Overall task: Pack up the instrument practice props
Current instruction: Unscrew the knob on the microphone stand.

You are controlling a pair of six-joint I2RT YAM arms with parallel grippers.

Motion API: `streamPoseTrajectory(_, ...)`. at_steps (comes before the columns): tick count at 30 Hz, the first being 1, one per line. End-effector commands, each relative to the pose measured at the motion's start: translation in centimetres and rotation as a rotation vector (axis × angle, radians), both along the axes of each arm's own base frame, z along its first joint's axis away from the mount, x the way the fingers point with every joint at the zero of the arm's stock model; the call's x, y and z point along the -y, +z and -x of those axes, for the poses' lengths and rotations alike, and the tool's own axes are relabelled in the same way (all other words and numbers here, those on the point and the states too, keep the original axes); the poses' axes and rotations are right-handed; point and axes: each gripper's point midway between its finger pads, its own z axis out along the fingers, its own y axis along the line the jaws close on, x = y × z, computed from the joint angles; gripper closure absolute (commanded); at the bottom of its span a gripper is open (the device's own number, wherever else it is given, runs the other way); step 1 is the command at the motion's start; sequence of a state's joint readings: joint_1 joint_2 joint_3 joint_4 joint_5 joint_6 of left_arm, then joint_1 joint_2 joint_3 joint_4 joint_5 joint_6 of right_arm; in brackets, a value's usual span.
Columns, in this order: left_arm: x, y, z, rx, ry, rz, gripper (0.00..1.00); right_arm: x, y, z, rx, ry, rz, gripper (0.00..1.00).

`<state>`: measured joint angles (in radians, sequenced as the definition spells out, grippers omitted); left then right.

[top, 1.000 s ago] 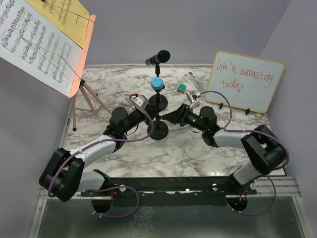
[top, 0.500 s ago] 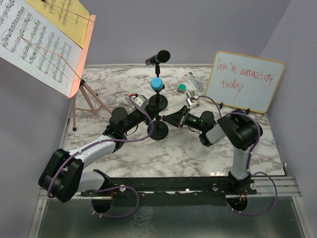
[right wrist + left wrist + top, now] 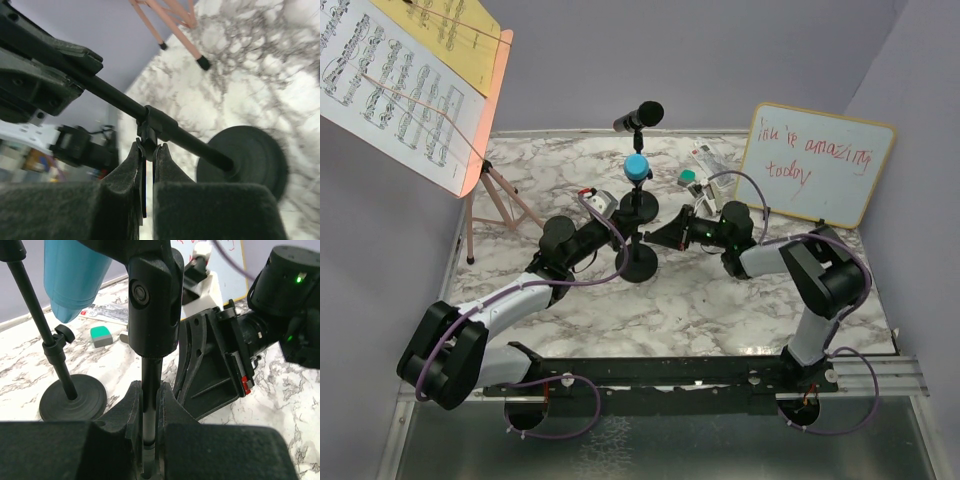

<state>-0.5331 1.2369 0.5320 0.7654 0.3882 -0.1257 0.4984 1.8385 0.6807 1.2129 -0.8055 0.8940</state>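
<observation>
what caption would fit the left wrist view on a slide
Left tool clamped on the front mic pole, blue microphone overhead, right arm alongside.

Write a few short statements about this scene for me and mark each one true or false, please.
1. The left gripper and the right gripper are both shut on the near mic pole. True.
2. The blue microphone is held in the right gripper. False: it sits atop the near mic pole.
3. The sheet-music pages rest on the pink music rack. True.
4. The whiteboard lies flat. False: it stands upright at the back right.
</observation>
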Motion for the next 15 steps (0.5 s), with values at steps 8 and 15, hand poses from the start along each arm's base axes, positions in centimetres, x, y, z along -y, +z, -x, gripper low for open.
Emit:
streamPoseTrajectory(8,0.7,-1.7,1.4,-0.081,-0.06,-0.015,1.0,1.3,-4.1,-3.1,0.634,-0.068,0.631,1.0)
streamPoseTrajectory(15,0.7,-1.7,1.5,-0.076,-0.06,-0.017,1.0,1.2,-4.9,-3.1,0.91,-0.044,0.764,0.99)
